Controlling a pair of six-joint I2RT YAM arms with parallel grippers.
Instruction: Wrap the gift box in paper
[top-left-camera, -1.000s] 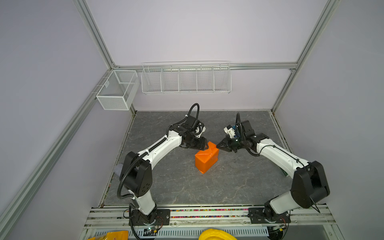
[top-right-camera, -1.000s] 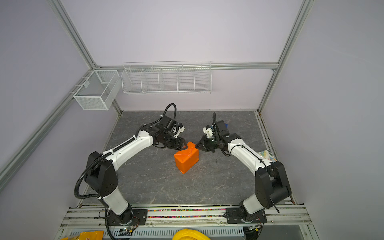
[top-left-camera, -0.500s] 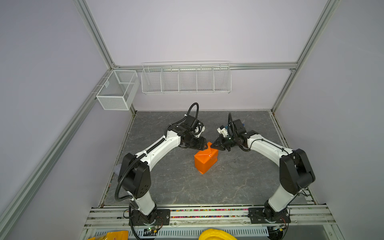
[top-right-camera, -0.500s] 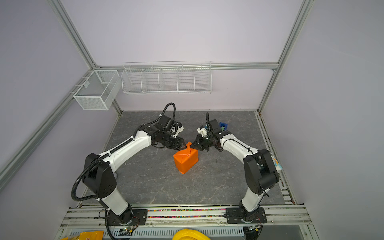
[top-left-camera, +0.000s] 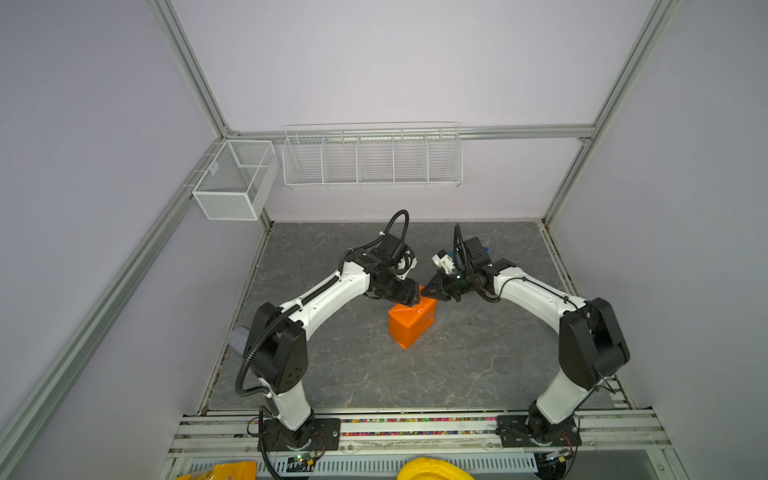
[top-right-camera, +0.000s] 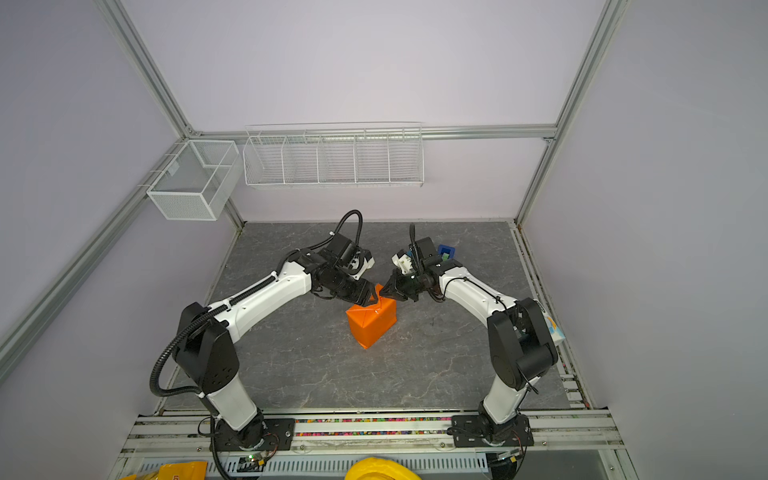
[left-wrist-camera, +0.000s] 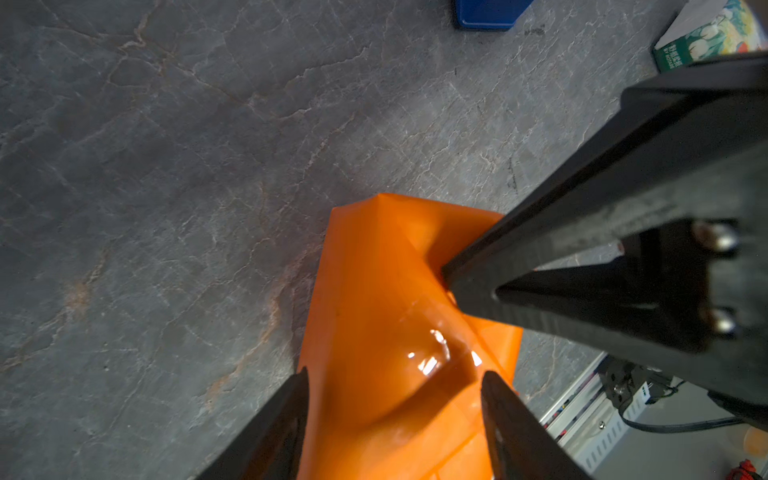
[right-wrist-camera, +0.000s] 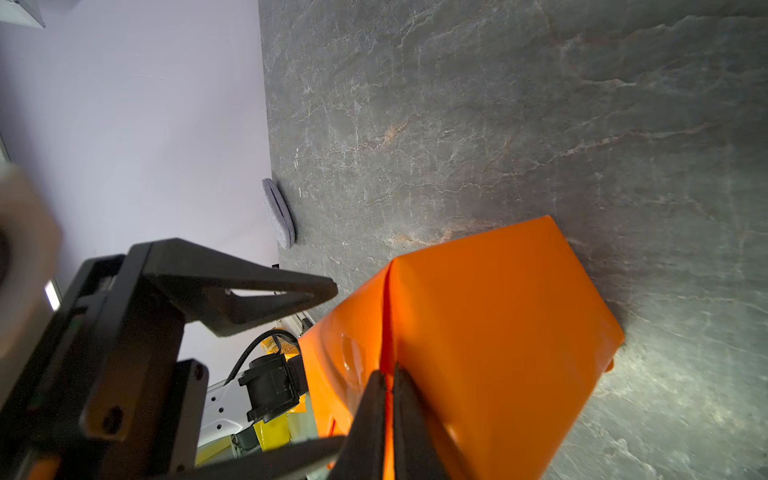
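The paper (top-left-camera: 411, 326), folded over the hidden gift box, lay centrally on the surface (top-left-camera: 332, 374). Its far end was pinched by the right tool (right-wrist-camera: 386, 380); the left tool (left-wrist-camera: 395, 386) was spread astride it, gripping nothing. That end was best pulled taut.

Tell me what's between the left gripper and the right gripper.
Only a raised fold of the paper: the right gripper is shut on it, and the left gripper is open beside it. Both wrist views show this.

The orange paper (right-wrist-camera: 498, 332) looks smooth and faintly glossy, with shiny clear tape (left-wrist-camera: 434, 357); the grey table (top-left-camera: 332, 374) looks matt, stone-veined.
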